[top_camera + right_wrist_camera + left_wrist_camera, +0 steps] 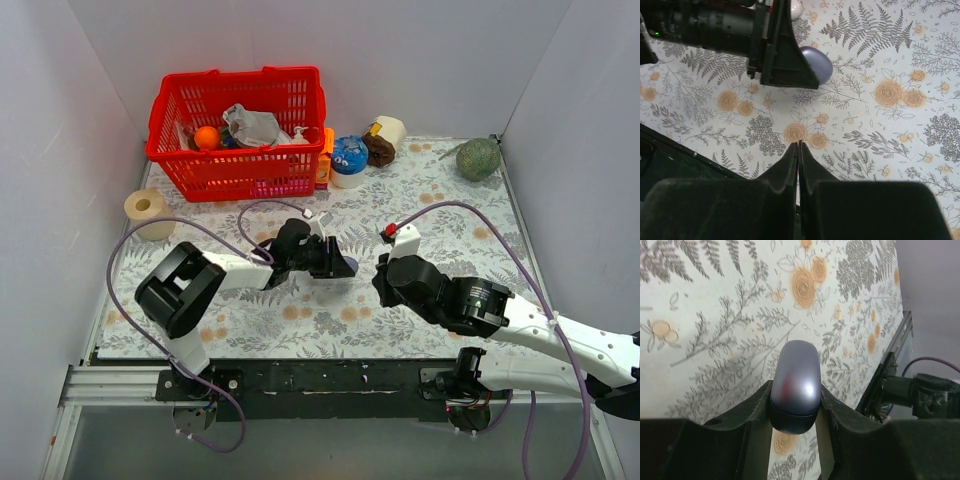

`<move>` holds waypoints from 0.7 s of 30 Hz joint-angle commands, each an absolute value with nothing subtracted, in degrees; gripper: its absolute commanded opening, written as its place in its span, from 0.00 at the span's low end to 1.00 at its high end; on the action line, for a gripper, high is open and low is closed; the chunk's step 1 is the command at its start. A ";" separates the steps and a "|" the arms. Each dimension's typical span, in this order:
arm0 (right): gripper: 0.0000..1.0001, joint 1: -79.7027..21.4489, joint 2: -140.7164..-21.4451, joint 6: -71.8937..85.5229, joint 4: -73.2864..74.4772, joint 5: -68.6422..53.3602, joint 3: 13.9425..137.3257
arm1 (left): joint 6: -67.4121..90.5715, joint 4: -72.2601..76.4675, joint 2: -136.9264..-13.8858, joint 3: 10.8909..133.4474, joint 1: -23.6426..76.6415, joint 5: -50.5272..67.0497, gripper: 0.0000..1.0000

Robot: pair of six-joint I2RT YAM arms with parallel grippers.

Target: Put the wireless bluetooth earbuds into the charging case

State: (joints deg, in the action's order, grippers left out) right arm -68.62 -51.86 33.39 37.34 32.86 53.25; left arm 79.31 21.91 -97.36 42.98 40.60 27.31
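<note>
The charging case (pixel 795 380), a pale lavender-grey pebble with its lid closed, sits clamped between the two black fingers of my left gripper (pixel 795 396), held just above the floral cloth. From above, the left gripper (pixel 338 265) is at mid-table with the case (pixel 345 270) at its tip. My right gripper (pixel 799 146) is shut with nothing between its fingers, hovering a short way to the right (pixel 380 284) of the case (pixel 820 65). No earbuds show in any view.
A red basket (pixel 240 130) of odds and ends stands at the back left, with a paper roll (pixel 148 210) beside it. A blue-topped tub (pixel 350 155), another roll (pixel 388 135) and a green rounded object (pixel 478 158) line the back. A black rail (pixel 330 378) borders the near edge.
</note>
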 commanded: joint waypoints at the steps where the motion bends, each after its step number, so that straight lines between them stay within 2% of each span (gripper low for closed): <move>1: 0.07 -68.47 -50.27 34.89 33.05 33.93 52.03 | 76.92 19.00 -102.03 49.91 39.99 24.61 0.13; 5: 0.08 -68.47 -49.66 35.07 33.05 33.84 51.33 | 74.80 15.04 -106.25 53.35 39.64 24.26 0.30; 13: 0.12 -68.47 -47.90 35.07 33.40 34.36 51.06 | 73.66 12.66 -106.35 51.51 39.20 23.55 0.50; 15: 0.13 -68.38 -47.81 34.98 34.10 34.45 51.42 | 72.51 10.91 -105.04 50.63 38.85 22.86 0.73; 16: 0.13 -68.47 -47.64 35.15 34.28 34.54 51.42 | 72.07 10.03 -104.16 49.58 38.59 22.50 0.74; 17: 0.13 -68.38 -47.55 35.24 34.45 34.72 51.33 | 70.77 9.15 -101.02 48.96 38.32 21.54 0.98; 21: 0.15 -68.38 -45.62 35.86 34.19 35.68 49.40 | 68.91 1.34 -86.43 45.27 37.09 13.73 0.98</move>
